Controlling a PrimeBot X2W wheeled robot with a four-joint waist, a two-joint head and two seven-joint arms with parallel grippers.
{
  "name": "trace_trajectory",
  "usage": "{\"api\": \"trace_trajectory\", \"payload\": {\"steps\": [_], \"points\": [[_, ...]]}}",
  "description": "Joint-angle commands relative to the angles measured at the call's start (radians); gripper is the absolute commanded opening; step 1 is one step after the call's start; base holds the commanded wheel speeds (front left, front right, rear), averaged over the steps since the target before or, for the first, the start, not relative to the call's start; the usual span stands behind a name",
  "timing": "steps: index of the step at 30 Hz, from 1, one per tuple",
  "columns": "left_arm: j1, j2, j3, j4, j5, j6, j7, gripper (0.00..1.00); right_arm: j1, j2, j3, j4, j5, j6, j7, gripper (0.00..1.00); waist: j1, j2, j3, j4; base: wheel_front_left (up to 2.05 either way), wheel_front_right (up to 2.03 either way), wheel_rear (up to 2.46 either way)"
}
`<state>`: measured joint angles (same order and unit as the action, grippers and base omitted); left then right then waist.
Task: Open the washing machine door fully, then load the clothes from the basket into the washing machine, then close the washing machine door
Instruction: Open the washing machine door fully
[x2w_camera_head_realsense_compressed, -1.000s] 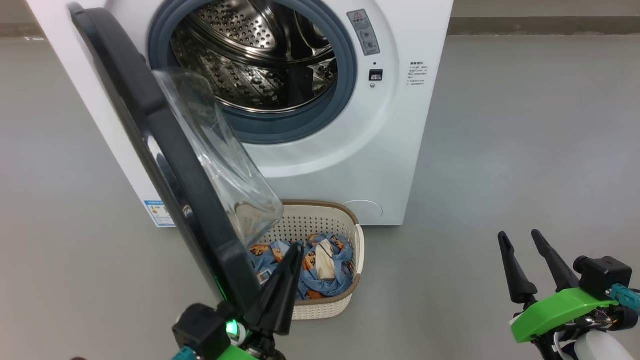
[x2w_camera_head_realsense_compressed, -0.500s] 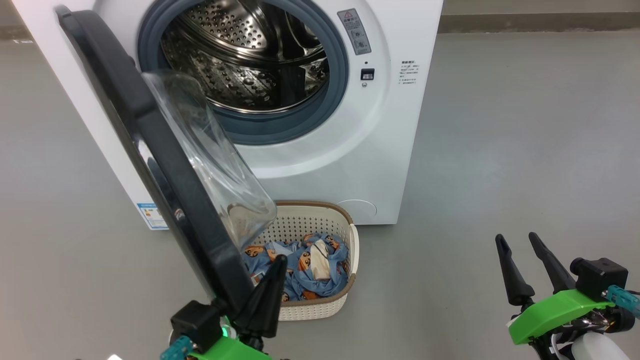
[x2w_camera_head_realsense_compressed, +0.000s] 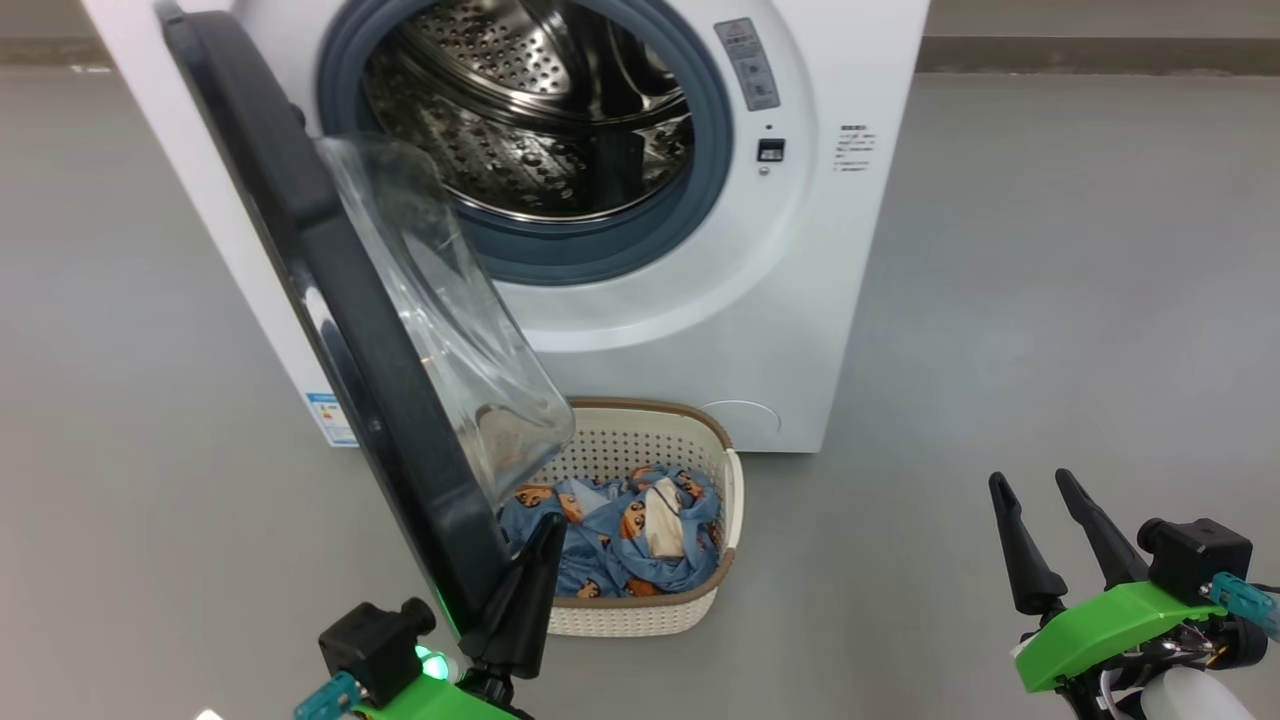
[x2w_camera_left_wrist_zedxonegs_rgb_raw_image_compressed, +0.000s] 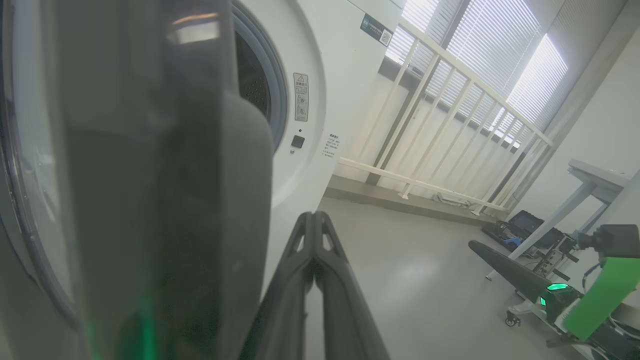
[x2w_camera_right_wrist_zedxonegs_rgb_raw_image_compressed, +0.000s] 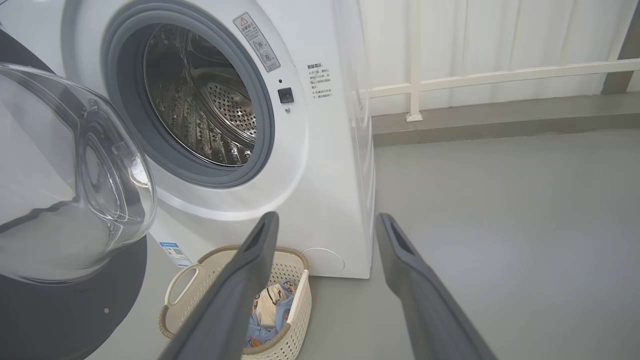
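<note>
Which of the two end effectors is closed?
The left end effector, pressed shut beside the glossy black round door; the right end effector stands spread open.

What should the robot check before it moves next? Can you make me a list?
1. Door fully open: not ok. The door stands out from the washer and hangs over part of the basket.
2. Drum ready: ok. Nothing lies in the part of the drum that shows.
3. Clothes waiting: ok. The clothes lie in the basket.
4. Left claw on the door: cannot tell. The left claw is shut, right beside the door's lower edge.
5. Right claw free: ok. The right claw is open, holds nothing and is off to the side.
</note>
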<state>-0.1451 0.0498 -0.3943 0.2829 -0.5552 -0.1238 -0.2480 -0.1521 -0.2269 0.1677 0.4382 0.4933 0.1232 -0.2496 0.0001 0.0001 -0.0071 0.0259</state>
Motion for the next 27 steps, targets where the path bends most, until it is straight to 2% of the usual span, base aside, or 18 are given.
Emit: {"api": "trace_trajectory", "payload": {"steps": [1, 15, 27], "points": [[-0.027, 0.024, 0.056, -0.02, -0.007, 0.006, -0.013, 0.0, -0.017, -0.011, 0.022, -0.017, 0.006, 0.008, -0.012, 1.0, -0.0001, -0.0001, -0.002, 0.015, 0.0, 0.0, 0.0], [0.001, 0.055, 0.079, -0.04, 0.002, 0.019, -0.013, 0.0, -0.009, 0.007, 0.009, -0.02, 0.003, 0.008, -0.012, 1.0, -0.0001, -0.0001, -0.005, 0.115, 0.0, 0.0, 0.0], [0.001, 0.094, 0.116, -0.033, -0.013, 0.05, -0.001, 0.0, -0.003, 0.019, -0.006, -0.025, -0.005, 0.008, -0.012, 1.0, -0.0001, -0.0001, 0.0, 0.18, 0.0, 0.0, 0.0]]}}
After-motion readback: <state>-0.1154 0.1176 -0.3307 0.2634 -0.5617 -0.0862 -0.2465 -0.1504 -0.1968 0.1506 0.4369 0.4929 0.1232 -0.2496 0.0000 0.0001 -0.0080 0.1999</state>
